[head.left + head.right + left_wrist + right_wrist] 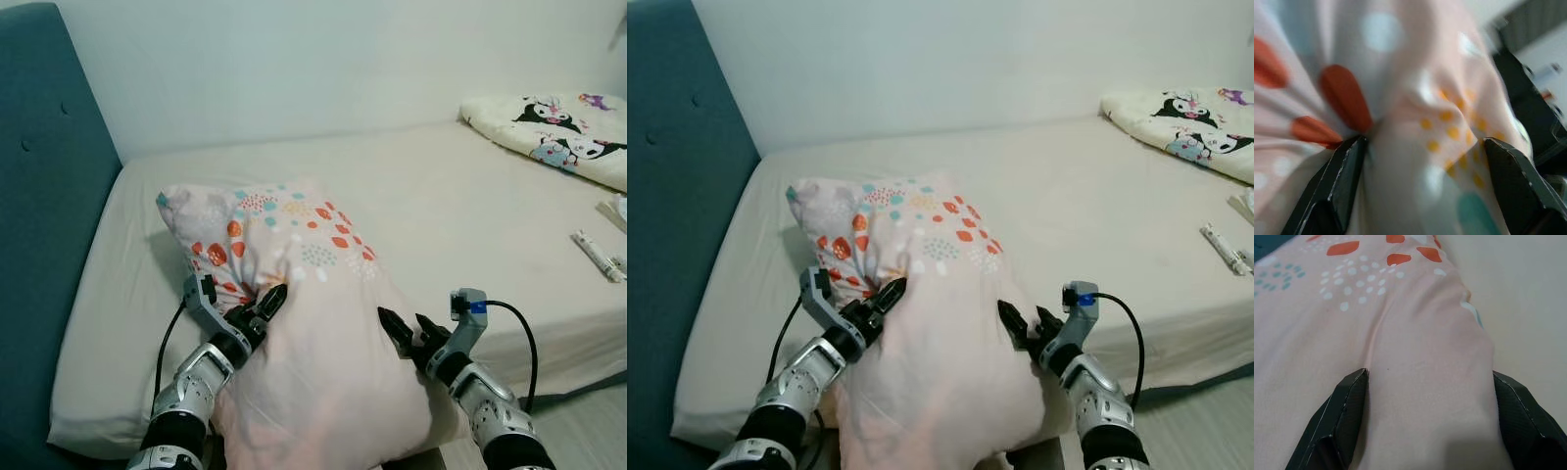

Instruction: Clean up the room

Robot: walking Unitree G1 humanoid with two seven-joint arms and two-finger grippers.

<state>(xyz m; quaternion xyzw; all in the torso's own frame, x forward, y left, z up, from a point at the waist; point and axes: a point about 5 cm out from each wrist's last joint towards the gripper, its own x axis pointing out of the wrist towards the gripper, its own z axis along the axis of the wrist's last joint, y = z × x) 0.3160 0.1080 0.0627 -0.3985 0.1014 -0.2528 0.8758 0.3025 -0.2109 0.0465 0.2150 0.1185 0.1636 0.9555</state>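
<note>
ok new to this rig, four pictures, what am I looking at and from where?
A humanoid robot with two silver arms. Two pictures come from its head cameras, looking down at a beige bed. The other two come from wrist cameras, looking along each pincer's black fingers. The left pincer and right pincer each pinch a fold of the pink pillow with orange and teal spots, which rests on the mattress. Also there: a cartoon-print pillow, a small white tube and a teal headboard.

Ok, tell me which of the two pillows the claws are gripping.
The pink pillow with orange and teal spots, held by both claws; the cartoon-print pillow lies untouched at the bed's far right.
</note>
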